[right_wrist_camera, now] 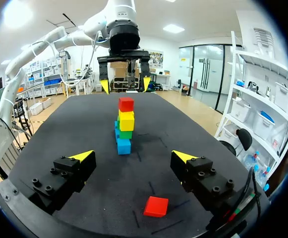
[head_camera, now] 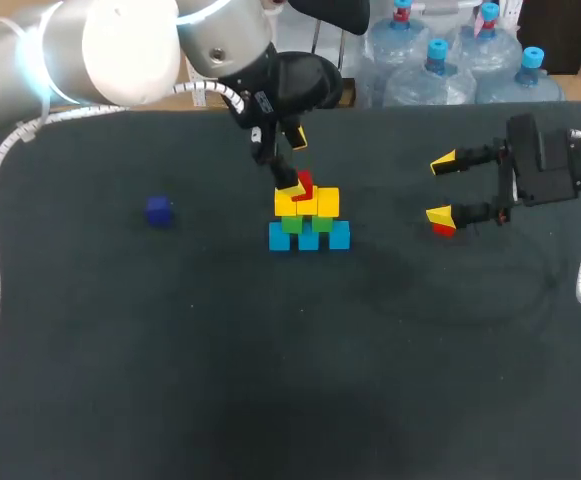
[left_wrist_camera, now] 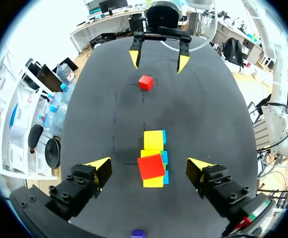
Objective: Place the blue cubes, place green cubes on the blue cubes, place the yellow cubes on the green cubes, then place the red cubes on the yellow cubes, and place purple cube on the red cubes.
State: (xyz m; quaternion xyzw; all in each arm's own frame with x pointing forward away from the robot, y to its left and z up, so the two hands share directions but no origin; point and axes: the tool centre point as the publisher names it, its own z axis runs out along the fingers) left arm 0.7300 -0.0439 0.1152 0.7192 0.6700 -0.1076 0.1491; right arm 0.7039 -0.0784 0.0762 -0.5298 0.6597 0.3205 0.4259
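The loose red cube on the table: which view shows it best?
The right wrist view: the loose red cube lies whole and near, just under the open right gripper. The left wrist view shows it whole but far off. In the head view a yellow fingertip partly hides it.

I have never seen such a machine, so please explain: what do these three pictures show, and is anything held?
It is a robot with two arms at a dark table. One picture looks down from above; the other two come from cameras on the wrists. On the table stands a stack of cubes: blue below, then green, yellow, one red cube on top. The left arm's fingers hang open over it. The right arm's fingers, also open, are by a second red cube. A purple cube lies apart. Nothing is held.
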